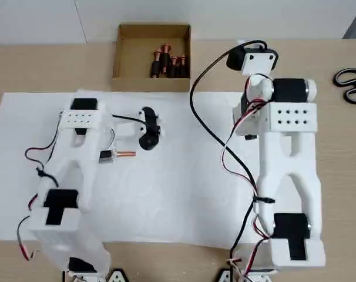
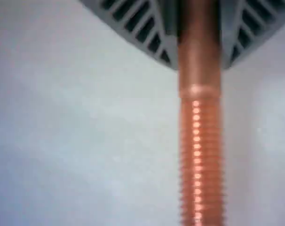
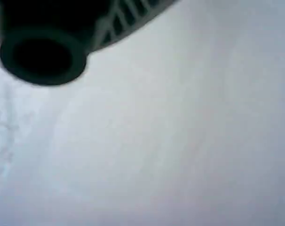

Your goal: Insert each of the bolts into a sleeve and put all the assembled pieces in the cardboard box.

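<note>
Bolt [image 1: 126, 154] and sleeve [image 3: 41, 56] held apart.
High view: the cardboard box [image 1: 122, 59] holds four assembled pieces [image 1: 169, 63]. Left wrist: your left end effector [image 2: 199, 28] clamps the bolt. Right wrist: your right end effector [image 3: 76, 19] clamps the sleeve; if they meet misaligned, the threads may jam.

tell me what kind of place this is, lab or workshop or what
Likely a robotics lab bench: a left arm and right arm mounted on a wooden table over a white sheet, a cardboard box of bolt-and-sleeve pieces, and scissors nearby.

Bright, even light, faint shadows, glints along the bolt [image 2: 197, 155] threads.
</note>
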Controlling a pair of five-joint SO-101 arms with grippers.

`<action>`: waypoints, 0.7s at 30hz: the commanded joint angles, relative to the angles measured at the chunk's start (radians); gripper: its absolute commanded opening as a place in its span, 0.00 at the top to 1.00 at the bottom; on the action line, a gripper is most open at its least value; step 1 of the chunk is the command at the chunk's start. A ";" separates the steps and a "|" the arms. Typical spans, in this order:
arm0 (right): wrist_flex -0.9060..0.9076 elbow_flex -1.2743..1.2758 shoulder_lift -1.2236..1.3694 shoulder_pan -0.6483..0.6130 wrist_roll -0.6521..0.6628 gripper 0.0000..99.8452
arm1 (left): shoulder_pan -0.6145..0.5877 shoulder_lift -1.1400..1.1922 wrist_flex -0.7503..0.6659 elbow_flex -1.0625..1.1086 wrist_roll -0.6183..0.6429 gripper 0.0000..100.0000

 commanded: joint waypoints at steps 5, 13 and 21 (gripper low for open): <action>0.004 0.015 -0.097 0.008 0.005 1.00 | 0.061 0.000 -0.084 -0.010 -0.259 0.99; 0.004 0.028 -0.104 0.010 0.005 1.00 | 0.123 0.000 -0.086 -0.016 -0.258 0.94; 0.004 0.031 -0.104 0.010 0.005 1.00 | 0.091 -0.002 -0.072 -0.082 -0.163 0.85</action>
